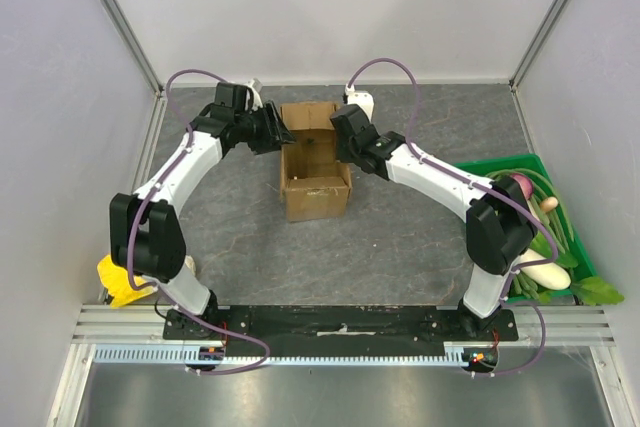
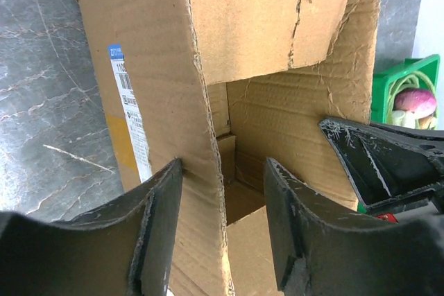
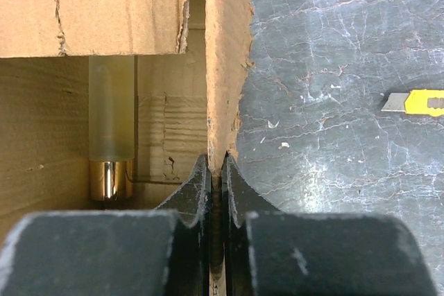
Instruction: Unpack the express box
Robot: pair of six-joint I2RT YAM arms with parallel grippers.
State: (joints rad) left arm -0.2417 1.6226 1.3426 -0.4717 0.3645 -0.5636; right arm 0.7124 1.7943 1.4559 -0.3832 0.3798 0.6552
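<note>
Express box (image 1: 315,162) sits mid-table between the two arms, top open; right gripper (image 3: 215,166) is pinched tight on the edge of its right wall; left gripper (image 2: 223,171) straddles the left wall, jaws apart, gripping nothing. Judgement: close the left squarely on that wall, low and clear of the torn edges, so both sides are braced before anything is drawn out. Carton is plain brown corrugated board, flaps ragged and creased; white label (image 2: 128,112) on one outer face; a frosted bottle (image 3: 111,102) with gold collar stands inside.
</note>
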